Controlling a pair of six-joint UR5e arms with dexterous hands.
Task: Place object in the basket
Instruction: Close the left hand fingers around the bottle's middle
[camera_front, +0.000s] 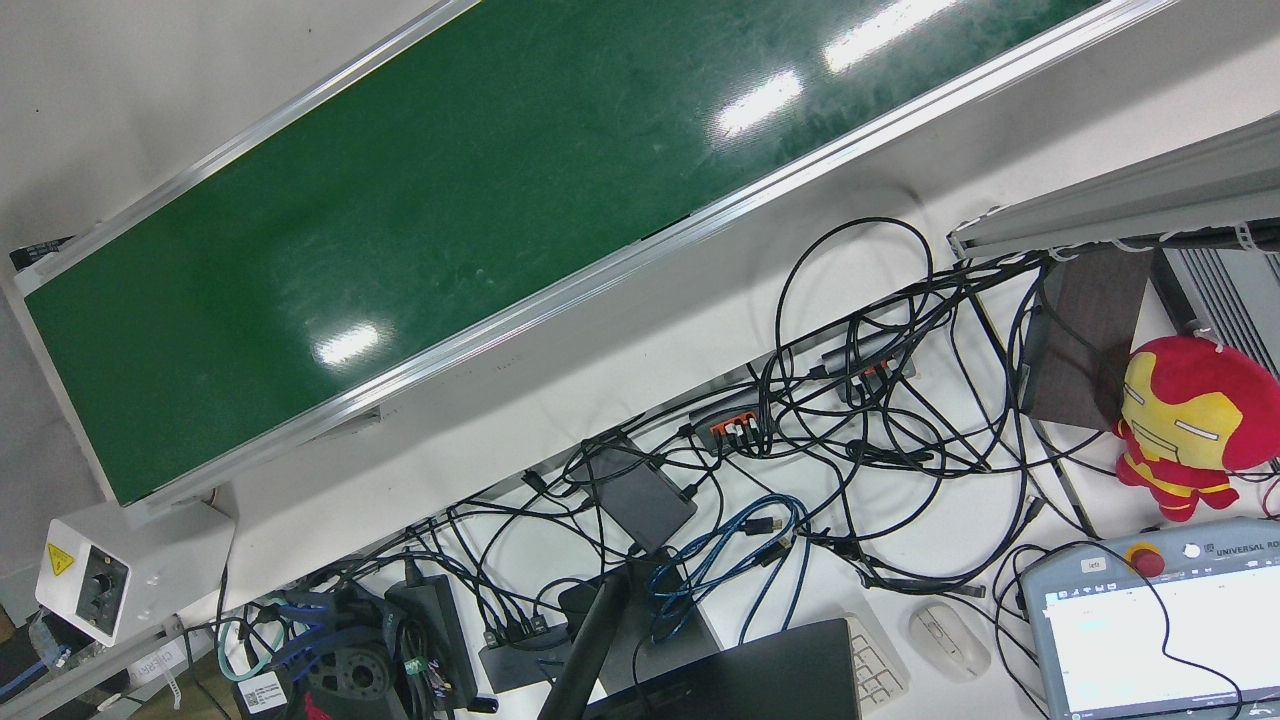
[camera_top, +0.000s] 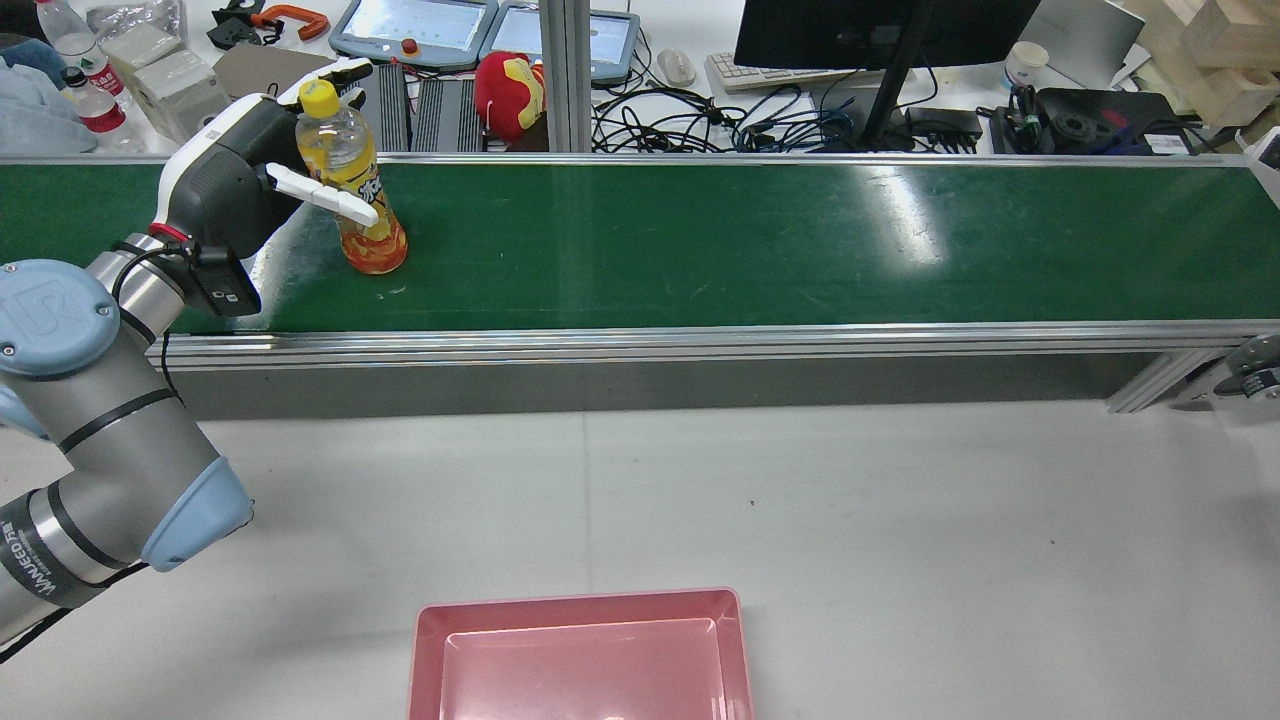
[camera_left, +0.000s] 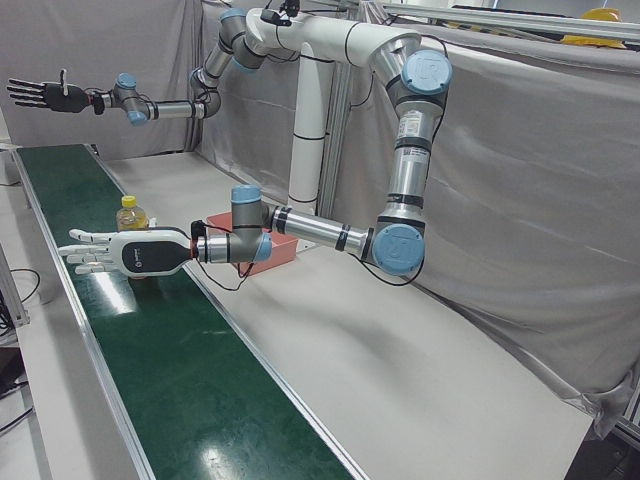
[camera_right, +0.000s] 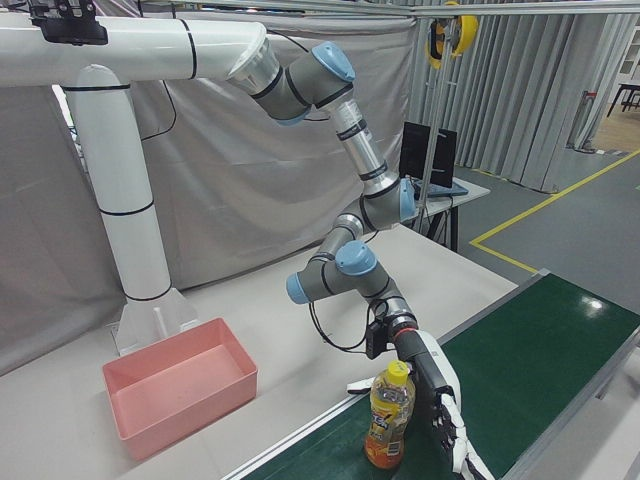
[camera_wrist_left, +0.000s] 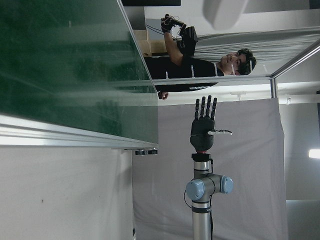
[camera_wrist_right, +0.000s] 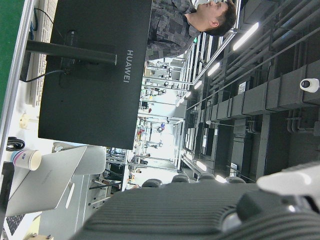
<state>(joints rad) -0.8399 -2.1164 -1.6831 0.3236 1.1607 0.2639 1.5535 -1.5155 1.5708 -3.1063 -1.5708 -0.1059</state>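
Note:
A yellow-capped bottle of orange drink (camera_top: 356, 190) stands upright on the green conveyor belt (camera_top: 700, 240) at its left end; it also shows in the left-front view (camera_left: 130, 214) and the right-front view (camera_right: 388, 428). My left hand (camera_top: 240, 175) is open right beside the bottle, thumb (camera_top: 330, 197) stretched across its front and fingers behind it, not closed around it; the hand also shows in the left-front view (camera_left: 112, 252) and the right-front view (camera_right: 440, 405). My right hand (camera_left: 42, 95) is open and empty, raised high at the belt's far end, also seen from the left hand view (camera_wrist_left: 203, 127). The pink basket (camera_top: 580, 610) sits empty on the white table.
Behind the belt is a desk with a monitor (camera_top: 880, 30), cables (camera_front: 860, 420), teach pendants (camera_top: 415, 25), a red plush toy (camera_top: 508, 85) and water bottles (camera_top: 85, 70). The white table (camera_top: 800, 500) lies between the belt and the basket. A person (camera_wrist_left: 200, 65) stands beyond the belt.

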